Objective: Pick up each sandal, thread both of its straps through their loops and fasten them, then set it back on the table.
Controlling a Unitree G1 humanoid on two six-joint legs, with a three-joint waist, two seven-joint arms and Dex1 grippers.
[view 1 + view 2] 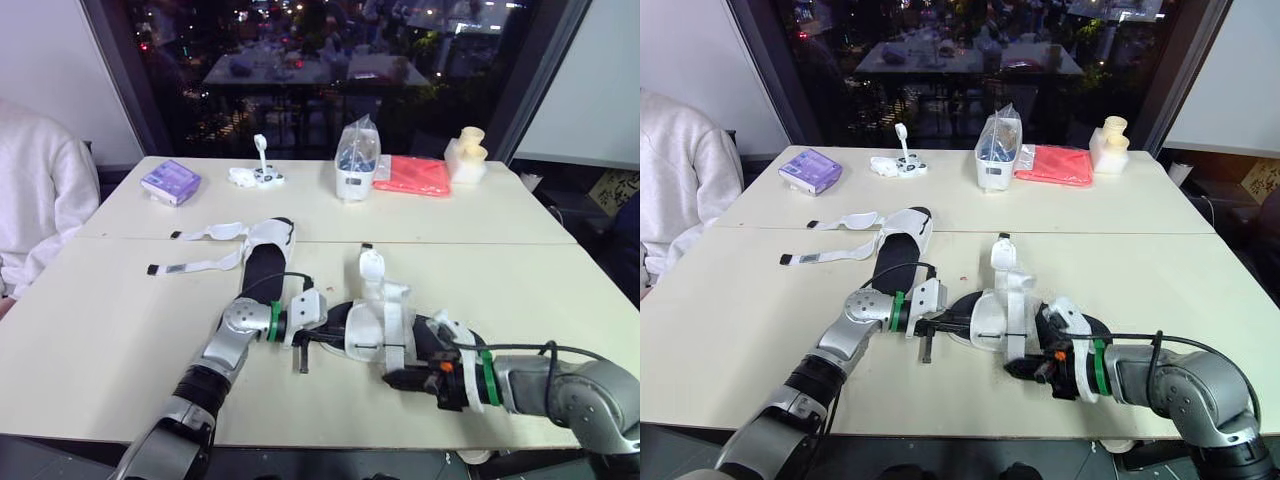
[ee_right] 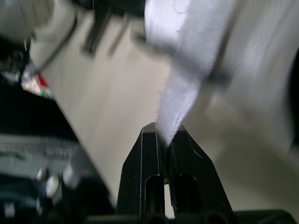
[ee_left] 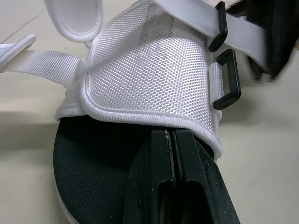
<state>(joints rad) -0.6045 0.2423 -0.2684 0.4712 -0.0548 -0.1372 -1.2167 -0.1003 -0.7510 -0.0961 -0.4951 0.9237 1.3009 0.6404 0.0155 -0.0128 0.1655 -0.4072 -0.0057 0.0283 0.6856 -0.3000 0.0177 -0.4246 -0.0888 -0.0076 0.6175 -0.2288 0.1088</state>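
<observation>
The sandal (image 1: 385, 325) lies on the cream bench (image 1: 100, 330) between both arms, left fingers (image 3: 159, 177) closed under its white upper's edge, right fingers (image 2: 140, 177) closed on its strap (image 2: 182, 98), the other sandal (image 1: 262, 255) behind, unfastened, before a dark window (image 1: 300, 60)

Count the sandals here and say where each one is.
2. The near sandal is in front, with the left hand shut under its upper and the right hand pinching its strap. The far sandal lies farther back, its straps spread toward the robot's left.
</observation>
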